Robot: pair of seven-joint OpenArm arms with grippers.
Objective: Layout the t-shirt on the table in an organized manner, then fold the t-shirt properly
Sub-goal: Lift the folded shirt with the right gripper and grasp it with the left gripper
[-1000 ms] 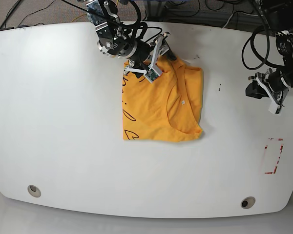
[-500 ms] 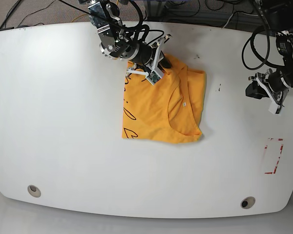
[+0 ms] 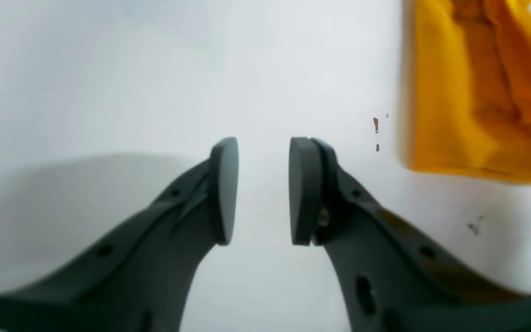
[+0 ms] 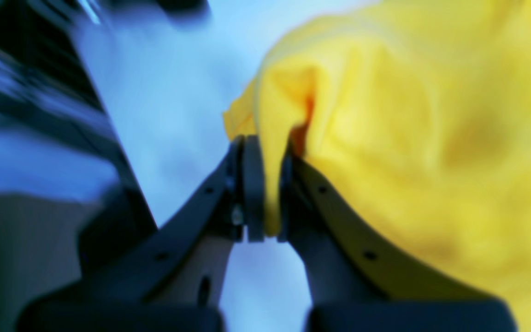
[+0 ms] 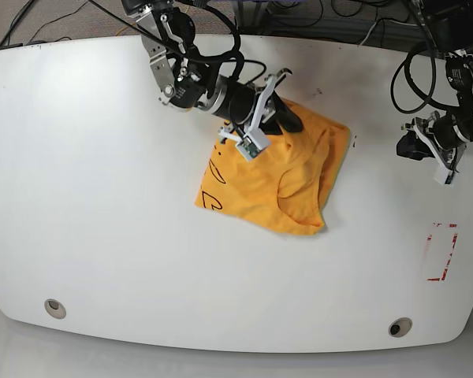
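**A:** Quick count: one t-shirt (image 5: 280, 177), one table (image 5: 102, 197), two grippers. On the tabletop I also get two round holes, one near the front left corner (image 5: 55, 308) and one near the front right (image 5: 400, 327), plus one red rectangle outline (image 5: 441, 252).

**B:** Same here. Where's the shirt sitting?

**A:** A bit past the table's middle toward 1 o'clock in the overhead view, bunched and skewed, black lettering along its left side.

**B:** And the grippers?

**A:** The right gripper (image 4: 265, 189) is clamped tight on a fold of yellow cloth, pads squeezed with fabric between them. The rest of the shirt spreads out from it toward 1 to 4 o'clock in its camera. The left gripper (image 3: 263, 189) has its pads a little apart with nothing between them; in its camera the shirt's edge (image 3: 477, 87) is off at 2 o'clock, well clear.
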